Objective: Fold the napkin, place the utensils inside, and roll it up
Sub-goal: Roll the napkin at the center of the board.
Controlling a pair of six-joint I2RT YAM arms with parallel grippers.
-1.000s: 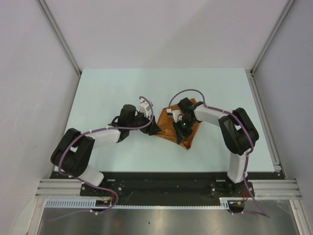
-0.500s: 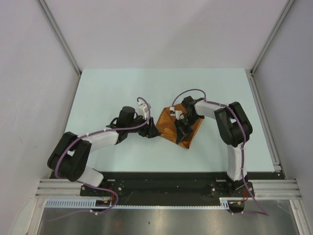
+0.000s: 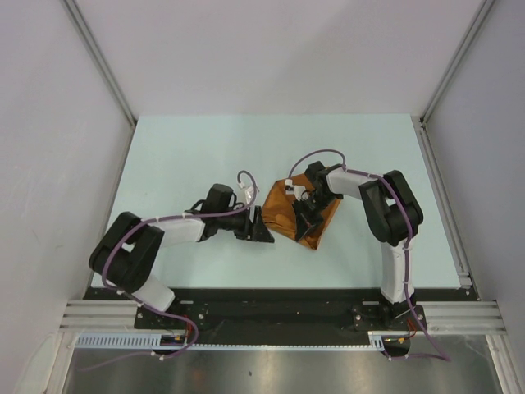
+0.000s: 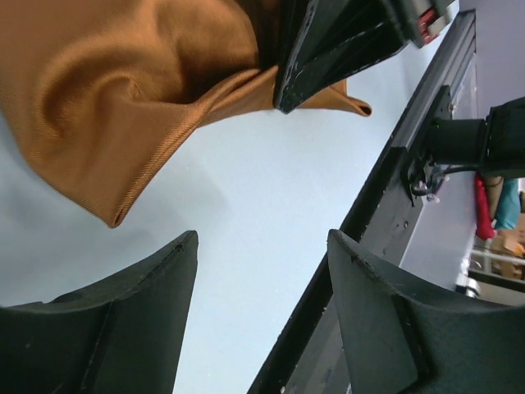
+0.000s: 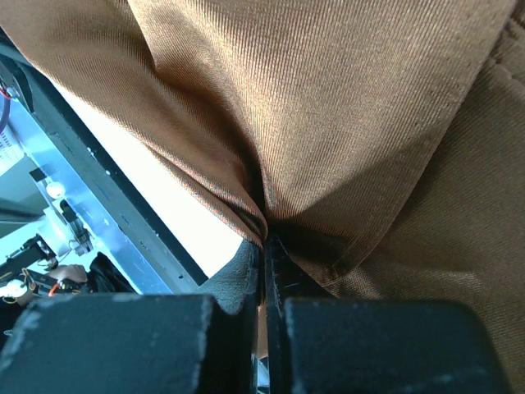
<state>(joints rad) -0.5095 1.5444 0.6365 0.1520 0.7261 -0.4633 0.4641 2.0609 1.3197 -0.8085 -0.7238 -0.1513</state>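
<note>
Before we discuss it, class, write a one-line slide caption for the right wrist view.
The right gripper, fully closed, pinches a gathered fold of the rust-orange napkin.

Pale mint-green table [image 3: 180, 148], matte and flat. Rust-orange napkin [image 3: 279, 213] lies on it in a folded, rumpled heap, part of the cloth raised off the surface. The tabletop extends well past the napkin to left, right and far side.

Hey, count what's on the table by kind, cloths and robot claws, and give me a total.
Rust-orange napkin: 1
Robot claws: 2 (left claw open beside the cloth, right claw shut on the napkin)
Total: 3
</note>
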